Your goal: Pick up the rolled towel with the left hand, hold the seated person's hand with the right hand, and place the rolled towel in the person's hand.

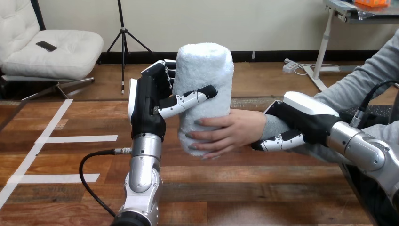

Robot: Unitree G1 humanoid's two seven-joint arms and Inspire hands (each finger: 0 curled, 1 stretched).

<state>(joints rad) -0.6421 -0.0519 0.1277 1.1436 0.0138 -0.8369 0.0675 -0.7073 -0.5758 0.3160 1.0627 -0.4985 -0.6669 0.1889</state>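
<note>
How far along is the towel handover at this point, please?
Done: the left robot hand holds the rolled towel upright above the table, thumb across it, and the right robot hand is curled round the person's wrist. In hand: the person's hand is wrapped round the towel's lower part. Left: the left robot hand has not yet let go.
</note>
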